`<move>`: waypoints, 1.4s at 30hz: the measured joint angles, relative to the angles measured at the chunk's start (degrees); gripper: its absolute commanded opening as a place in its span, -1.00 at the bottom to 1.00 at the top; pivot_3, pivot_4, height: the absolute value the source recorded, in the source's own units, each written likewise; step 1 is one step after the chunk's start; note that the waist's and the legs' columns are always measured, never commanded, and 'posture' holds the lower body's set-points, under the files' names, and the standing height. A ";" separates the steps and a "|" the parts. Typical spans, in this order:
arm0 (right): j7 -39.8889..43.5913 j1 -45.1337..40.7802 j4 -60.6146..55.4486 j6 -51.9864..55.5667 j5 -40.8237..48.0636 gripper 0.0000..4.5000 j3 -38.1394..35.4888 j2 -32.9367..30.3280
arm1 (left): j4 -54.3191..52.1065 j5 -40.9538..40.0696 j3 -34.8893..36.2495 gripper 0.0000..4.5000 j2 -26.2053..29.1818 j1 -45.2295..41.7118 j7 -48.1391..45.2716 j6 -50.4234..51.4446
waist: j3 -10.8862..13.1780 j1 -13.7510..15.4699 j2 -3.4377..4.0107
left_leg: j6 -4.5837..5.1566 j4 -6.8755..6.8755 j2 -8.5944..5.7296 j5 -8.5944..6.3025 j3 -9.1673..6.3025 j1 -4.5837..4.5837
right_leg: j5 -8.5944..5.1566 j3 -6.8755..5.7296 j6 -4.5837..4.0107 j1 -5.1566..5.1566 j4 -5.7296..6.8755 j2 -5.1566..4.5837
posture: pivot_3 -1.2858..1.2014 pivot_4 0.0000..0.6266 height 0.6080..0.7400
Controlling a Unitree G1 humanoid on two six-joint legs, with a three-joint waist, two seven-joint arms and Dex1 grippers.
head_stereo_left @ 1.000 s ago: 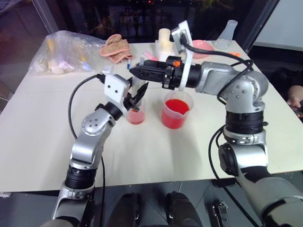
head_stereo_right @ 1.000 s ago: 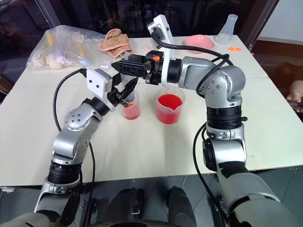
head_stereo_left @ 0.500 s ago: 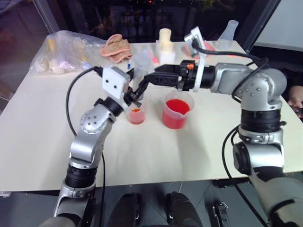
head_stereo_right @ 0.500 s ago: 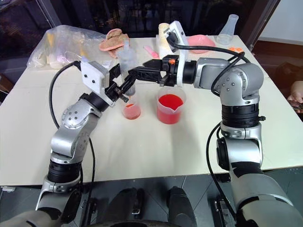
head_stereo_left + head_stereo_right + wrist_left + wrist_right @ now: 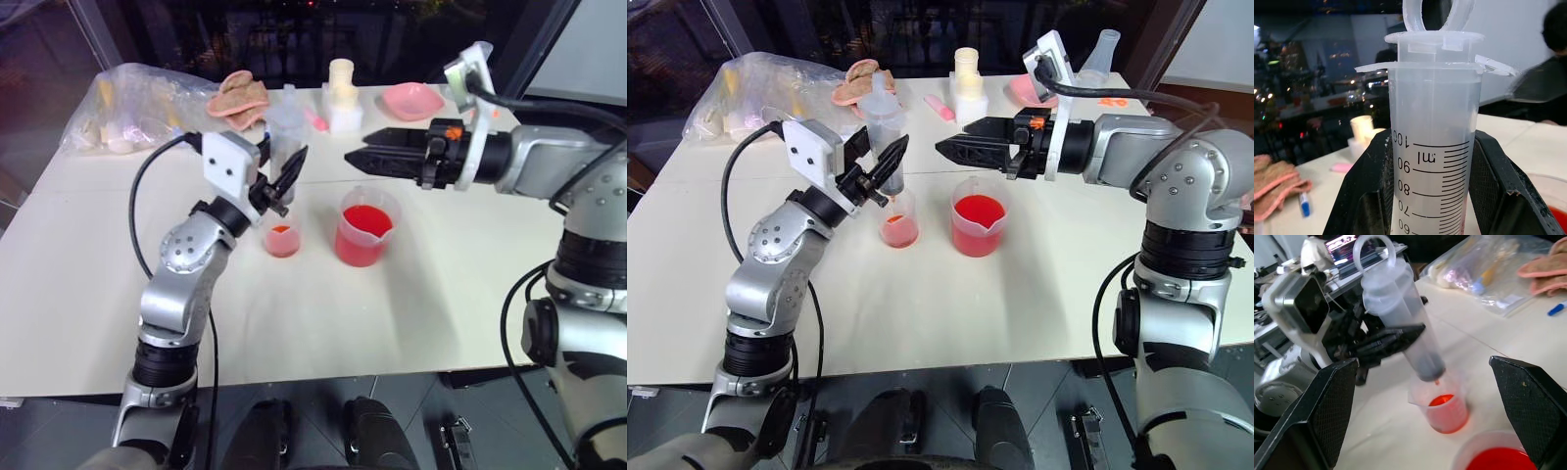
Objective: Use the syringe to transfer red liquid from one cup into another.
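Observation:
My left gripper (image 5: 286, 174) is shut on the syringe (image 5: 284, 132), a wide clear barrel (image 5: 1432, 147) held upright. Its plunger sits pushed in and its tip (image 5: 1436, 380) hangs just above the small clear cup (image 5: 281, 238). That cup (image 5: 1442, 411) holds a shallow layer of red liquid. Beside it stands the larger spouted beaker (image 5: 364, 233), about half full of red liquid (image 5: 977, 211). My right gripper (image 5: 355, 157) is open and empty, level above the beaker and apart from the syringe. Its two fingers (image 5: 1327, 416) frame the right wrist view.
At the back of the table lie a plastic bag of items (image 5: 137, 103), a pinkish cloth (image 5: 240, 93), a cream bottle on a white box (image 5: 340, 88), a pink stick (image 5: 939, 106), a pink dish (image 5: 411, 98) and a conical flask (image 5: 1102, 54).
My right gripper has drawn away from the syringe's top toward the right and opened wider. The left gripper has lifted the syringe slightly above the small cup.

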 measured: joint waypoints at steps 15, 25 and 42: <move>-3.66 4.88 -2.04 -1.41 0.71 0.98 -0.25 2.79 | 19.50 -14.28 24.27 -0.32 2.76 -37.28 26.13 52.35 | 0.04 -0.15 -0.06 | -0.07 0.10 -0.05 0.05 -0.06 0.02 | 0.05 -0.08 0.10 -0.04 0.22 0.12 | 0.03 -0.52 1.00; -7.15 7.30 -3.81 -1.87 2.29 0.98 -1.30 4.56 | 48.49 2.73 17.67 -0.32 10.60 -50.51 35.23 61.06 | 0.05 0.00 -0.08 | -0.56 -0.08 -0.06 0.32 -0.08 -0.01 | 0.05 -0.06 0.10 -0.19 0.24 0.06 | 0.03 -0.52 1.00; -10.35 9.41 -5.88 -1.87 4.74 0.98 -2.23 4.61 | 72.20 15.28 31.43 -0.32 2.07 -56.20 44.46 68.37 | 0.05 -0.09 -0.08 | -0.60 -0.16 -0.07 0.34 -0.04 -0.13 | 0.08 -0.01 0.14 -0.40 0.33 0.02 | 0.03 -0.52 1.00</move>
